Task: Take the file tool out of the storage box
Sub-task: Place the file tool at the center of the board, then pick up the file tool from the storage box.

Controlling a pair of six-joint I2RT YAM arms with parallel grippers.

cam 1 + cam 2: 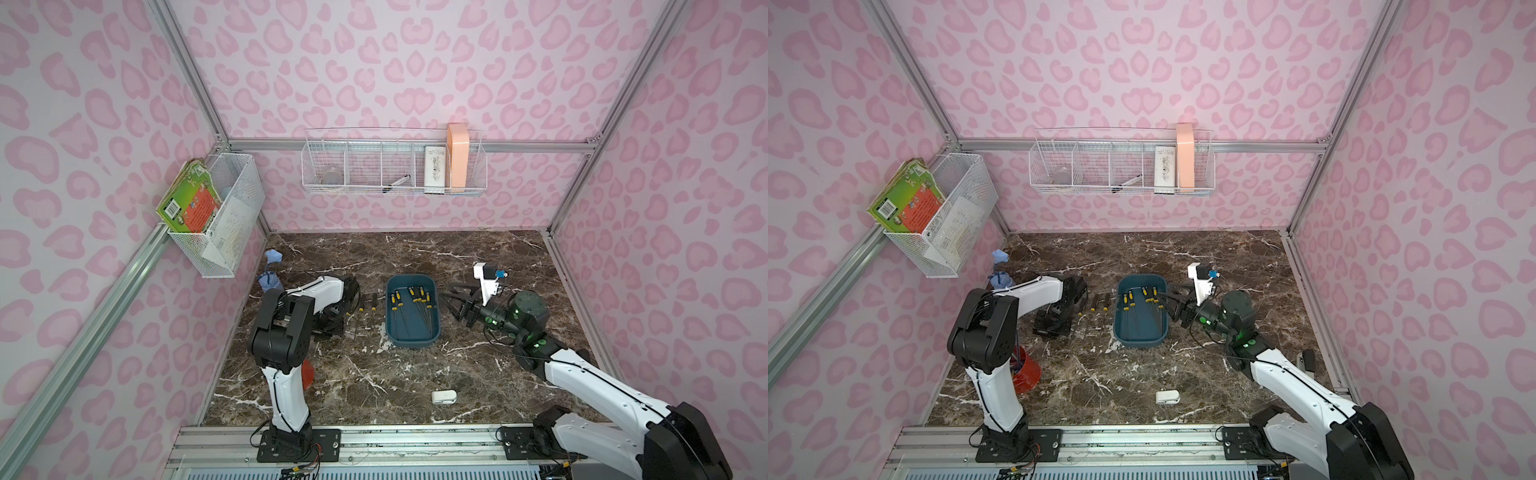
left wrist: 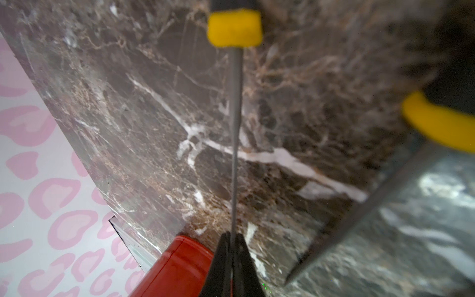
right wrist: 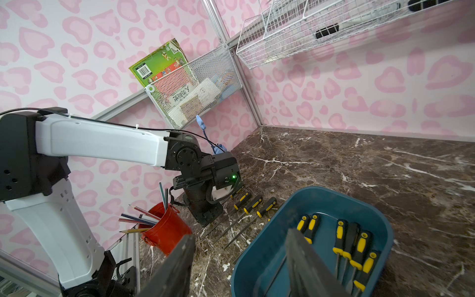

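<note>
While in left gripper, file tool.

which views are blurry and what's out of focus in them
left wrist view: the held file is out of focus near the lens; right wrist view: right end effector blurs up close, storage box sharp; both top views: evenly lit, in focus
</note>
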